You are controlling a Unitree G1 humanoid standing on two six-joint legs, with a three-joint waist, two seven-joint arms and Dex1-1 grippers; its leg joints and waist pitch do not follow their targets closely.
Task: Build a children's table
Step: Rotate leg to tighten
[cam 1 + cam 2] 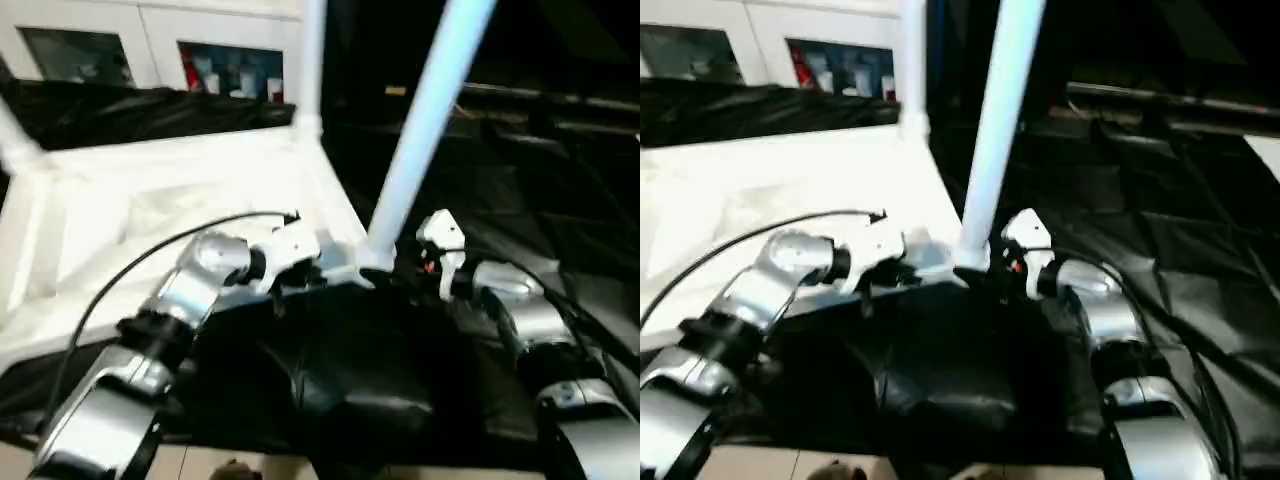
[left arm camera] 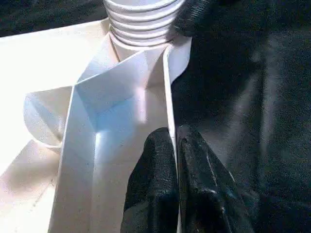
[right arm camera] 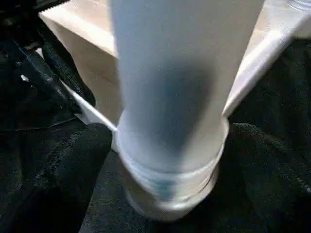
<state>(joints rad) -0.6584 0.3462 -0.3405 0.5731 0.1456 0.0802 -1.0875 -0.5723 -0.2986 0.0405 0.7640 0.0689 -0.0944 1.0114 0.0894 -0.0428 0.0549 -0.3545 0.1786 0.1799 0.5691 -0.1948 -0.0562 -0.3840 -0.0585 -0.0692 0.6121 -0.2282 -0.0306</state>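
A white plastic children's table lies upside down on black cloth (image 1: 360, 390), its ribbed underside facing up. The tabletop (image 1: 170, 225) fills the left and middle of the head view. A long white tubular leg (image 1: 425, 120) rises at a slant from the near corner socket (image 2: 141, 29), between the two silver arms. A second leg (image 1: 312, 60) stands upright at the far corner on the same side, and the end of a third leg (image 1: 15, 145) shows at the far left corner. The fourth corner is out of view, so whether its leg is fitted cannot be told. The build looks well along, with the near leg apparently being seated now.

The left gripper (image 2: 176, 145) pinches the thin edge wall of the tabletop just beside the near socket, its black fingers (image 2: 153, 189) pressed on either side of the wall. The right gripper (image 3: 165, 165) clasps the near leg at its base, one dark finger on each side, where ridged rings meet the socket.

The sockets are the only holders here: the near one is filled by the leg's ridged end. Behind the tabletop stand white cabinets (image 1: 150, 40) with glass panes; blurred red and white things show behind one pane
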